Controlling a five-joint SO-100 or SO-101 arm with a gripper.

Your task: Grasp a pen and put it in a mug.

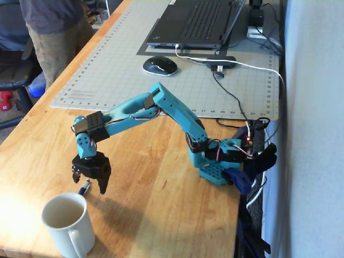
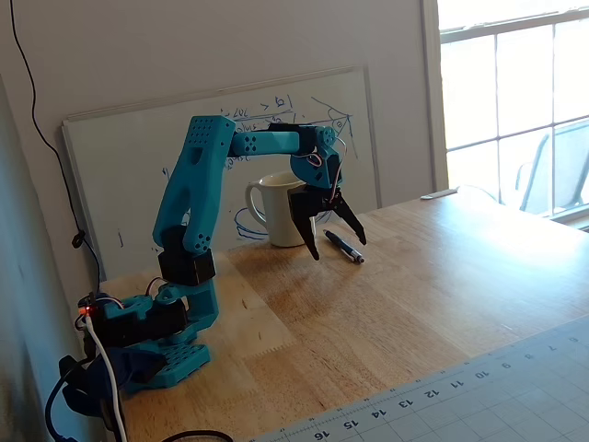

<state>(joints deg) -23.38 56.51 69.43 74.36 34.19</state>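
The cream-white mug (image 1: 65, 223) stands upright near the front left corner of the wooden table; in the other fixed view it (image 2: 276, 210) is behind the gripper. The dark pen (image 2: 343, 247) lies flat on the table just beside the mug; in the first fixed view its dark body and silvery end (image 1: 85, 187) show under the gripper. My gripper (image 1: 89, 181) (image 2: 336, 242) points down over the pen, jaws open, holding nothing, with the fingertips just above the table and straddling the pen's end.
A grey cutting mat (image 1: 177, 80) covers the far part of the table, with a laptop (image 1: 196, 24), a mouse (image 1: 159, 65) and cables on it. A person (image 1: 51, 32) stands at the far left. A whiteboard (image 2: 230, 157) leans on the wall behind the mug.
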